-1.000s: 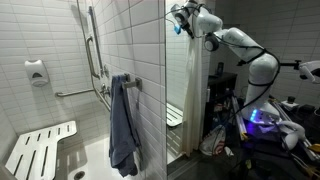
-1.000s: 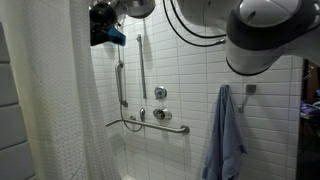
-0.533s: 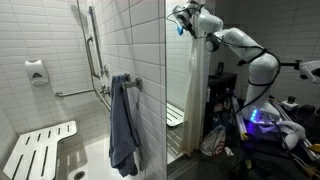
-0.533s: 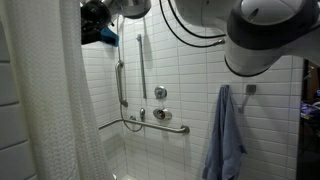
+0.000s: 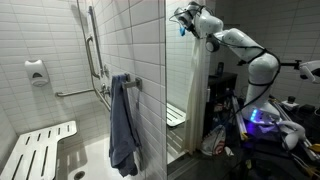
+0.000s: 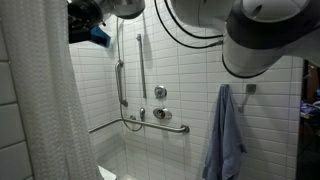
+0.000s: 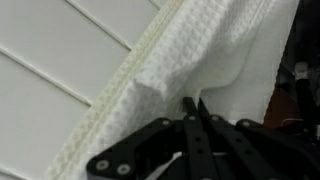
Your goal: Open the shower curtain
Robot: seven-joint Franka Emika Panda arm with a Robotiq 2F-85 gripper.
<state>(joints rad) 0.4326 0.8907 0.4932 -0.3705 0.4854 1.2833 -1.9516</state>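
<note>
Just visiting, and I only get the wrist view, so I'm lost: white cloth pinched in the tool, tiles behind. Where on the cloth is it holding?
Observer: Partway up. The tool grips the shower curtain below its top edge.
Operator: Is the shower opened up?
Observer: Partly; a grab bar on the tiled wall shows beside the curtain.
Operator: Anything else hanging there?
Observer: A blue-grey towel on that wall, apart from the curtain.

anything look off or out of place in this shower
Nothing spilled or broken. Only the curtain looks odd: its fabric puckers partway up where the shut end effector pinches it. The towel hangs normally.
</note>
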